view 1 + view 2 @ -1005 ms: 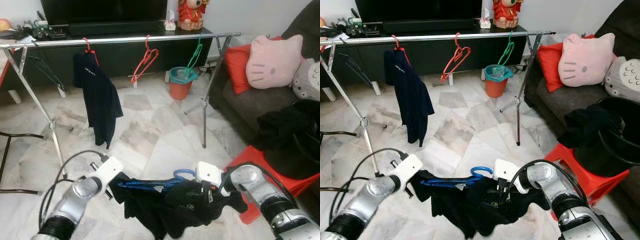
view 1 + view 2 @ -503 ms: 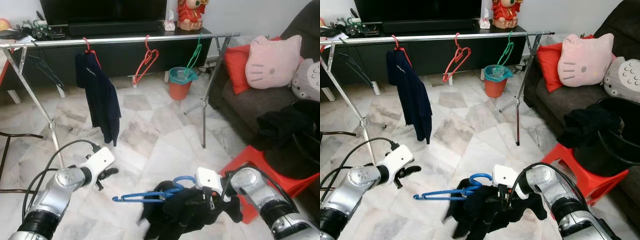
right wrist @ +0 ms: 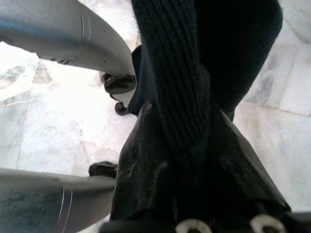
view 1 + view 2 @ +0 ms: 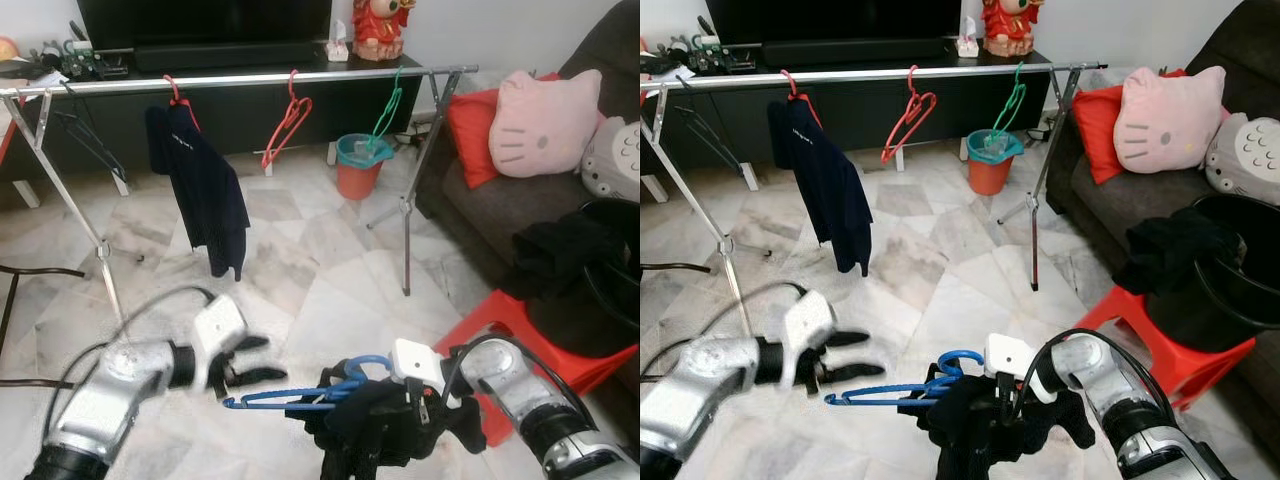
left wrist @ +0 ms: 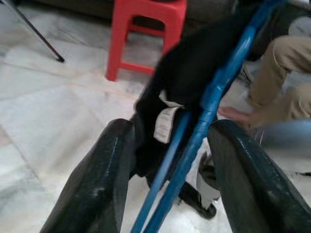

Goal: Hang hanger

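The blue hanger hangs low over the floor with a black garment bunched at its hook end, pinched in the right gripper. The left gripper is beside the bar, fingers apart. Next: get the bar between them, close, then lift toward the rail. The left arm is blurred.

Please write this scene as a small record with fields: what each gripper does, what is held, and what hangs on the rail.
right gripper: shut on black knitted garment
left gripper: open, both fingers to one side of blue plastic hanger
hanger: bunched garment at its hook end
silver metal clothes rail: dark navy shirt on red hanger, empty red hanger, empty green hanger
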Robot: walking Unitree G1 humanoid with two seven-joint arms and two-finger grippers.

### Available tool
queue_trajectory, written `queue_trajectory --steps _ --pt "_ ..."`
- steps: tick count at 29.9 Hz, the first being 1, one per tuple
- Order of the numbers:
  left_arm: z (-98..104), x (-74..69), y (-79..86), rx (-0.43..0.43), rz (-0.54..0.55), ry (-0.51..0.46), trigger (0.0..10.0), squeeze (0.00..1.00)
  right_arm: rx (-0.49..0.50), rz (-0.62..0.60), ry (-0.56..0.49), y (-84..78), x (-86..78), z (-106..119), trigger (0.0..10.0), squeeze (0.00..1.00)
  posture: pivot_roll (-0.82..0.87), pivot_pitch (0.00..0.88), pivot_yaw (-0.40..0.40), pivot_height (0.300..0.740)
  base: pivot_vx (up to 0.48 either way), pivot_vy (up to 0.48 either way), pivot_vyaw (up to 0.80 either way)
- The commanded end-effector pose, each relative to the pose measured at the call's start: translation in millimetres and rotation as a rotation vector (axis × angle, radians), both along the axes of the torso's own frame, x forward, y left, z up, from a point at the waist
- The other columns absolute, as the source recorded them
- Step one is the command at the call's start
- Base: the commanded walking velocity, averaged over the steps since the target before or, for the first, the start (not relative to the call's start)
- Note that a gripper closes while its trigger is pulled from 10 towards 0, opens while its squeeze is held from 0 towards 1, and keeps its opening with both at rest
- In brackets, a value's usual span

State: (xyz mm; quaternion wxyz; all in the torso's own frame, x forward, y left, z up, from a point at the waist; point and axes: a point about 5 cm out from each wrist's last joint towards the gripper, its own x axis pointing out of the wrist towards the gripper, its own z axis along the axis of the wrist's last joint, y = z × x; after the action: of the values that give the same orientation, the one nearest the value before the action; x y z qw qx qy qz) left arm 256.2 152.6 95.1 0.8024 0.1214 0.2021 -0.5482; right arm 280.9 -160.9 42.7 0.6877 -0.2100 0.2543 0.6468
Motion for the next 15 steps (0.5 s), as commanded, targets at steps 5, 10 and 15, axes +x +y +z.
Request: queue_trajectory --steps 5,10,15 --pt "3 6.4 -23.3 0.007 -0.033 -0.050 10.0 1.00 0.029 0.045 -0.065 12.2 9.6 15 0.0 0.00 0.05 0.000 -0.104 0.740 0.000 0.000 0.00" --pt "3 6.8 -30.3 0.019 -0.055 -0.047 10.0 0.00 0.036 0.058 -0.073 17.5 11.0 17 0.0 0.00 0.05 0.000 -0.104 0.740 0.000 0.000 0.00" --pt "2 4.4 -31.7 0.032 -0.079 -0.019 10.0 0.00 0.039 0.056 -0.083 19.7 12.5 18 0.0 0.00 0.05 0.000 -0.104 0.740 0.000 0.000 0.00"
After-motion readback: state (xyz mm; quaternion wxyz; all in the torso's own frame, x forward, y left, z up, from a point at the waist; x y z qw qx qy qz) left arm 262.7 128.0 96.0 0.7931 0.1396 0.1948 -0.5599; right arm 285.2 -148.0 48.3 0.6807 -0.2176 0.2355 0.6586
